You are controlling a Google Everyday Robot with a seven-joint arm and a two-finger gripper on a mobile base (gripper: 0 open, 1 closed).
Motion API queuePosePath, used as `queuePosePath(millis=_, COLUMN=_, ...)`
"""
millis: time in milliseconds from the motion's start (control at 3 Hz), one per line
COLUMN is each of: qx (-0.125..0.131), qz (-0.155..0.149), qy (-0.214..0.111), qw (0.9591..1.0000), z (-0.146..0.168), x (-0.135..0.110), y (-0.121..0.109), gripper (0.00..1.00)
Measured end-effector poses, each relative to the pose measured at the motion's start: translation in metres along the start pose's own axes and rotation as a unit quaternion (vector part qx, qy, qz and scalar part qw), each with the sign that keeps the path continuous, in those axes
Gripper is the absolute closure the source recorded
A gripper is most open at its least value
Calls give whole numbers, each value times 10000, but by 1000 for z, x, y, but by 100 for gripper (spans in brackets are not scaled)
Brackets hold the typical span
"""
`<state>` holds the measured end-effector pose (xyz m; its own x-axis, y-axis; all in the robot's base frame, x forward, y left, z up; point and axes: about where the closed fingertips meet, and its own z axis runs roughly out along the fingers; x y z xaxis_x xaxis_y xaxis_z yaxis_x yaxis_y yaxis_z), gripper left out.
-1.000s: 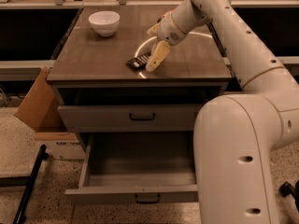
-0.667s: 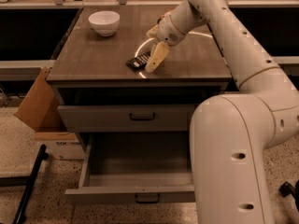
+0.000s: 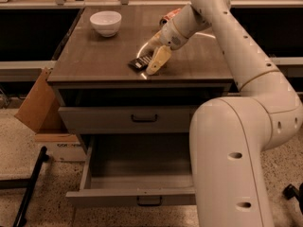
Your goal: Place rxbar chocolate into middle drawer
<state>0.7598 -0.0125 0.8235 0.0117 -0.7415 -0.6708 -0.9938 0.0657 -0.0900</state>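
Note:
The rxbar chocolate, a flat black wrapper, lies on the wooden cabinet top near its front edge. My gripper is down at the bar's right end with its cream fingers spread, one in front of the bar and one behind it. The bar rests on the wood. The middle drawer is pulled out below, and its grey inside shows nothing in it. The grey drawer front above it is closed.
A white bowl stands at the back left of the cabinet top. An orange-red soda can is partly hidden behind my arm. A cardboard box stands left of the cabinet. My arm's bulky lower body stands right of the open drawer.

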Motion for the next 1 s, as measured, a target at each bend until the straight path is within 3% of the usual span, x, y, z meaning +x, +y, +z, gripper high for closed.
queuePosePath(millis=667, qx=-1, qz=51, qy=-28, qw=10000, z=-8, x=-12, y=4, gripper=65)
queuePosePath(millis=1000, qx=120, qz=-280, qy=-199, qw=9993, z=-25, x=-40, y=7, gripper=95)
